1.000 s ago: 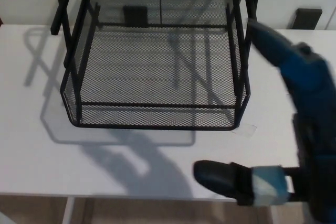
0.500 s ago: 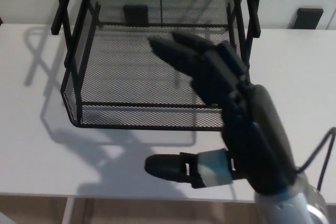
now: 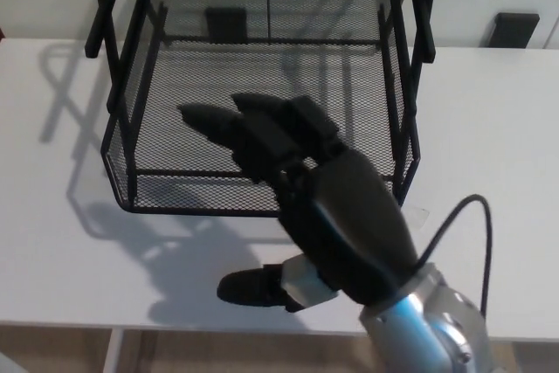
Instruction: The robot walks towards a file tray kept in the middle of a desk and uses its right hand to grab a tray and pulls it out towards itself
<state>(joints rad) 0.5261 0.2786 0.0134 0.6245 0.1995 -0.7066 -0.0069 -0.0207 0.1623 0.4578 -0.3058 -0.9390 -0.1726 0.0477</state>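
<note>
One black mesh file tray [image 3: 218, 102] sits on the white counter [image 3: 489, 128], mid-left in the scene, its near front edge well back from the counter's near edge. Black frame posts [image 3: 109, 6] rise at the tray's left and right sides, with a second mesh level visible above at the far end. One robot hand in view: the right hand [image 3: 301, 198], coming in from the near right. Two thick fingers [image 3: 236, 124] stretch out far-left over the tray's near front rim, above the mesh floor; whether they touch the mesh cannot be told. The thumb [image 3: 253, 287] sticks out left below the tray's front edge, over the bare counter, well apart from the fingers. So the hand is spread wide and has hold of nothing, with the front rim between fingers and thumb. Silver wrist [image 3: 428, 329] at the near right, one black cable [image 3: 472, 224] looping off it. Two dark blocks on the far side: one [image 3: 225, 24] seen through the mesh, one [image 3: 514, 28] far right. Left hand does not show.
</note>
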